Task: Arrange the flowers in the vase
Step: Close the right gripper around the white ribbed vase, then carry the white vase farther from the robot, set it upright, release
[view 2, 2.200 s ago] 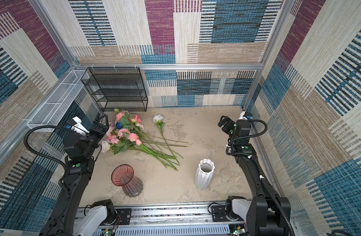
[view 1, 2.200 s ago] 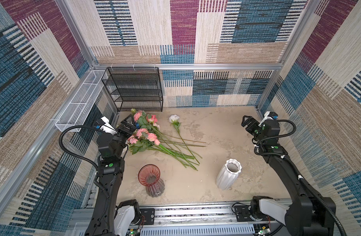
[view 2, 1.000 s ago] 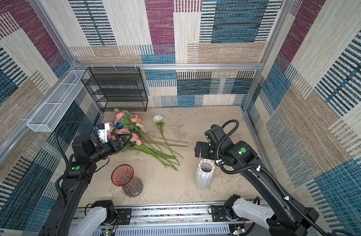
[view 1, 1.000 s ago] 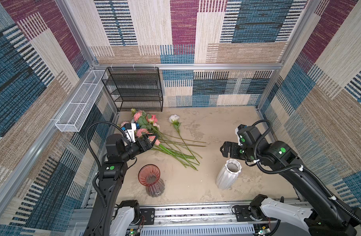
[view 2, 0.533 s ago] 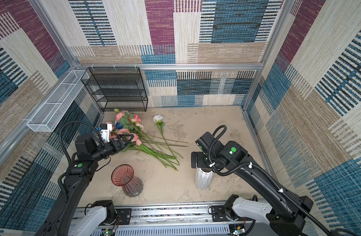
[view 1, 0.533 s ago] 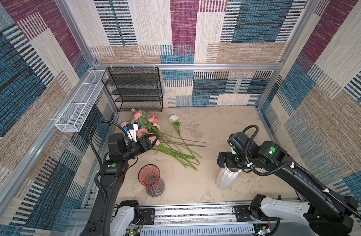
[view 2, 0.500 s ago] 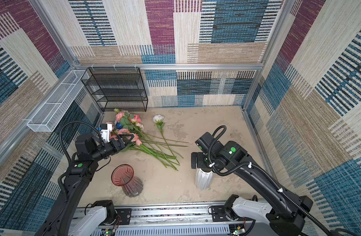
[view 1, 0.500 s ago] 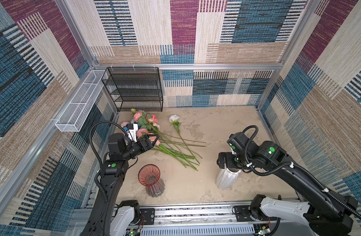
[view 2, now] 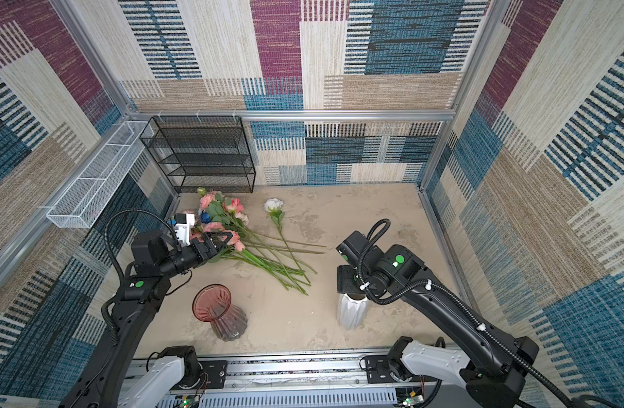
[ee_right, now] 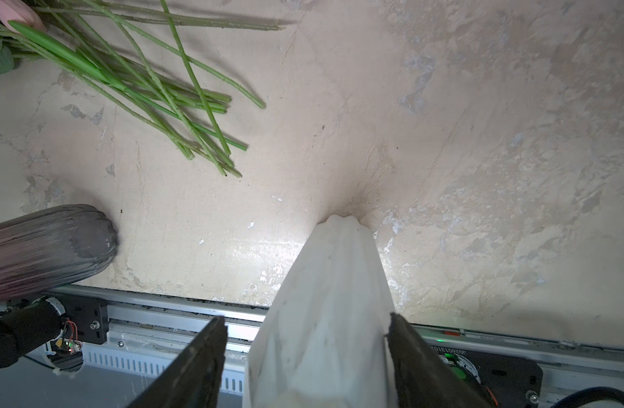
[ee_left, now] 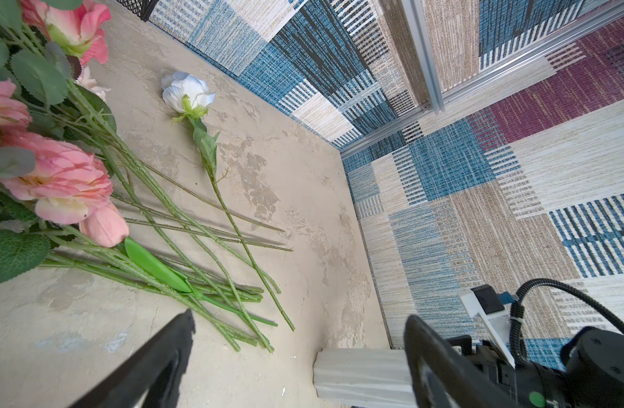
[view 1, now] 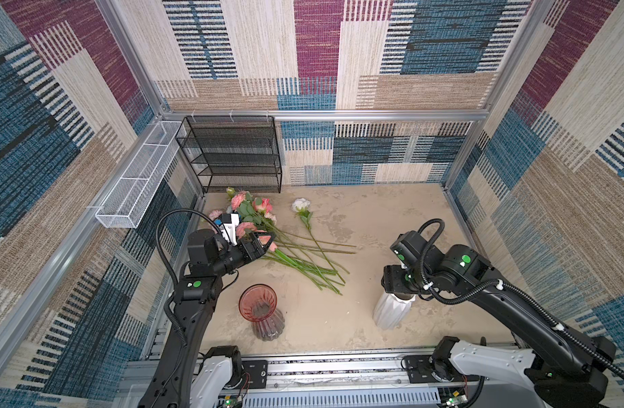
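Observation:
The flowers (view 1: 254, 215) (view 2: 222, 212) lie in a heap at the back left of the floor, pink heads to the left and green stems fanned toward the middle. A white rose (view 1: 301, 204) (ee_left: 186, 92) lies a little apart. My left gripper (view 1: 264, 242) (view 2: 225, 240) (ee_left: 299, 319) hovers open over the pink heads' stem ends, holding nothing. A white ribbed vase (view 1: 391, 311) (view 2: 351, 312) (ee_right: 331, 300) stands upright at the front right. My right gripper (view 1: 397, 286) (ee_right: 305, 319) straddles its neck from above; one finger touches it and a narrow gap shows at the other.
A pink glass vase (view 1: 259, 307) (view 2: 215, 307) (ee_right: 45, 247) stands at the front left. A black wire shelf (view 1: 232, 155) stands against the back wall and a white wire basket (view 1: 137, 183) hangs on the left wall. A metal rail (view 1: 321, 367) borders the front.
My right arm swung from the back right down over the white vase, and its jaws have narrowed around the neck. My left gripper shifted from the flower heads toward the stems.

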Controlling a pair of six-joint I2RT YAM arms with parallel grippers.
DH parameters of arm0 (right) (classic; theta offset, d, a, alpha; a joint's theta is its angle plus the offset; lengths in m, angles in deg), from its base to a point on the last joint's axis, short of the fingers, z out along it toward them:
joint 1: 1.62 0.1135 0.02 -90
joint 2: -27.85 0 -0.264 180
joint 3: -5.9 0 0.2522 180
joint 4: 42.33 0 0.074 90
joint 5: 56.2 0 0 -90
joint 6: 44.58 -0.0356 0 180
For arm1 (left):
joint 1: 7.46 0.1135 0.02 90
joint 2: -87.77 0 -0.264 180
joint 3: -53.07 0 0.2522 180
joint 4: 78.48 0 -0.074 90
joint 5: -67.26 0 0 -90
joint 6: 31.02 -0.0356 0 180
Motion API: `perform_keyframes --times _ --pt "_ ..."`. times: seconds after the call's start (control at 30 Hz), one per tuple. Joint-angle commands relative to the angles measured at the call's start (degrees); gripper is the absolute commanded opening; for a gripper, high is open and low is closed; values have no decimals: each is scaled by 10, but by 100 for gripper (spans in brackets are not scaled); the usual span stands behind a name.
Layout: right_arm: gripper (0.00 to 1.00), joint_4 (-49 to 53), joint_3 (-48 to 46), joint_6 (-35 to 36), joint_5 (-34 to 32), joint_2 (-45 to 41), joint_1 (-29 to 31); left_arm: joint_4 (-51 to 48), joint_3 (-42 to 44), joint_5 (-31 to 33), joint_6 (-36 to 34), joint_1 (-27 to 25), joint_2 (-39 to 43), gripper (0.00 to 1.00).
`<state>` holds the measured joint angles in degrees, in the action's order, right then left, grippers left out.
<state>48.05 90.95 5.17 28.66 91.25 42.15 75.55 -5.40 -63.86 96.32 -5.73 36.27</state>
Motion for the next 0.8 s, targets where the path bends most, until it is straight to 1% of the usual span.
perform_keyframes --times 0.0,0.07,0.17,0.3,0.47,0.63,0.77 --pt "63 -1 -2 -11 -5 0 0 19 2 -12 -5 0 1 94" --pt "55 -14 -2 -12 -3 -3 0 19 2 -13 -4 0 1 94" --pt "48 -35 -3 -14 3 -3 0 18 3 -14 -3 0 3 94" --pt "46 -54 3 -3 -1 10 1 17 2 -17 -4 0 5 94" --pt "45 -62 40 28 -20 44 -7 16 0 -21 -3 0 7 94" --pt "43 -73 72 74 -16 69 -51 16 2 -22 -4 0 10 94" --pt "43 -87 94 113 -31 83 -102 18 2 -25 -3 0 12 94"
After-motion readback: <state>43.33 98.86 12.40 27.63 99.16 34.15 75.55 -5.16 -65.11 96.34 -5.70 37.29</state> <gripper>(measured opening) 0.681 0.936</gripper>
